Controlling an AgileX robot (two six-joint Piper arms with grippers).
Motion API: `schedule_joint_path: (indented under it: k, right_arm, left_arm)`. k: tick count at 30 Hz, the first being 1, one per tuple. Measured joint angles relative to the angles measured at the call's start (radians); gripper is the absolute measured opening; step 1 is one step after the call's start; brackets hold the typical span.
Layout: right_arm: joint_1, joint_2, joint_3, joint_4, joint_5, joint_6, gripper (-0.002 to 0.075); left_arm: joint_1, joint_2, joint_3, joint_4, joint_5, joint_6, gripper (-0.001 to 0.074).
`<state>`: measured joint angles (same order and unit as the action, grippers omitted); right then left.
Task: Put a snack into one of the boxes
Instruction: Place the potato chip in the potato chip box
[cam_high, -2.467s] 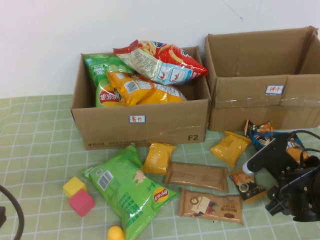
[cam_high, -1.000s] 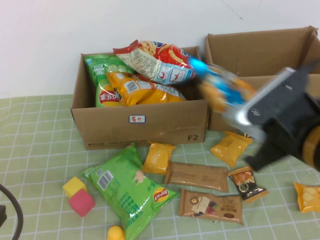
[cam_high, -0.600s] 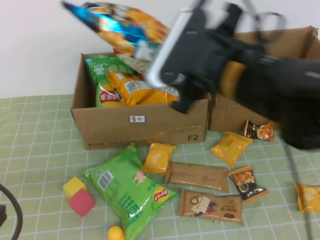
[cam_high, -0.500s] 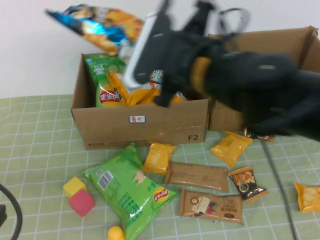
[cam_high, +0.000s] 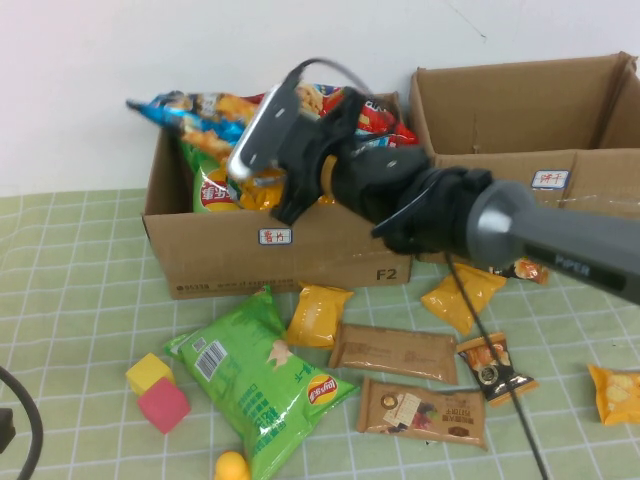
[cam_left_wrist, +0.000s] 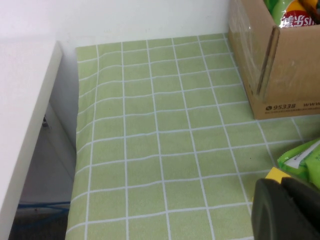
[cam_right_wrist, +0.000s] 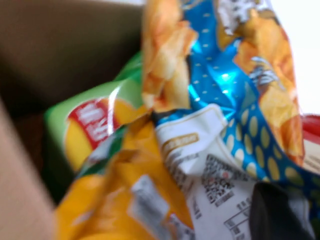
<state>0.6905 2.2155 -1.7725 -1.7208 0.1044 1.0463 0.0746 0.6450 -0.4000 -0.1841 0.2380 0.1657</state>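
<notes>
I see the right pincer (cam_high: 243, 133) clamped on a crinkly blue foil snack bag (cam_high: 190, 110) over the left cardboard box (cam_high: 280, 245), left pincer (cam_left_wrist: 287, 210) low near the surface, grip unclear, glossy packets strewn

Yellow cube (cam_high: 148, 372) and pink cube (cam_high: 163, 405) touching on the green checked tablecloth (cam_high: 70, 300), near its front left part. A small yellow ball (cam_high: 231, 466) sits at the front edge; white wall (cam_high: 100, 60) behind.
</notes>
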Motion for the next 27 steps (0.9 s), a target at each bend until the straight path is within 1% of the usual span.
schedule_joint_path:
  k: [2,3,7,9,10,12,17,19,20,23,25,26,27]
  right_arm:
    - [-0.013,0.0,-0.004,-0.002,-0.002,0.089,0.0083]
    - [-0.017,0.0,-0.004,-0.002,-0.002,0.124,0.0118]
    - [-0.013,-0.011,-0.004,-0.002,-0.002,0.287,0.0318]
    - [-0.001,-0.026,-0.004,0.001,0.003,0.358,0.0392]
    - [0.004,-0.036,-0.004,0.009,0.008,0.385,0.0417]
    - [0.023,-0.058,-0.004,0.036,0.014,0.418,0.0443]
    - [0.056,-0.107,-0.004,0.155,0.016,0.441,0.0462]
    - [0.064,-0.12,0.001,0.239,0.02,0.443,0.0463]
    - [0.066,-0.131,0.012,0.285,0.023,0.443,0.0463]
    - [0.078,-0.185,0.082,0.341,0.036,0.443,0.0459]
    - [0.092,-0.247,0.143,0.349,0.04,0.427,0.043]
    - [0.103,-0.286,0.183,0.351,0.04,0.407,0.0395]
    - [0.112,-0.319,0.217,0.353,0.04,0.385,0.0344]
  left_arm:
    - [0.0,0.0,0.0,-0.002,0.0,0.0,-0.0003]
    - [0.0,0.0,0.0,-0.002,0.0,0.0,-0.0003]
    - [0.0,0.0,0.0,-0.002,0.0,0.0,-0.0002]
    - [0.0,0.0,0.0,-0.002,0.0,0.0,-0.0003]
    - [0.0,0.0,0.0,-0.002,0.0,0.0,-0.0002]
    - [0.0,0.0,0.0,-0.002,0.0,0.0,-0.0002]
    - [0.0,0.0,0.0,-0.002,0.0,0.0,-0.0002]
    - [0.0,0.0,0.0,-0.002,0.0,0.0,-0.0003]
    - [0.0,0.0,0.0,-0.002,0.002,0.0,-0.0003]
    - [0.0,0.0,0.0,-0.002,0.013,0.002,-0.0002]
    - [0.0,0.0,0.0,-0.002,0.018,0.002,-0.0003]
    - [0.0,0.0,0.0,-0.002,0.018,0.002,-0.0003]
    - [0.0,0.0,0.0,-0.002,0.018,0.002,-0.0003]
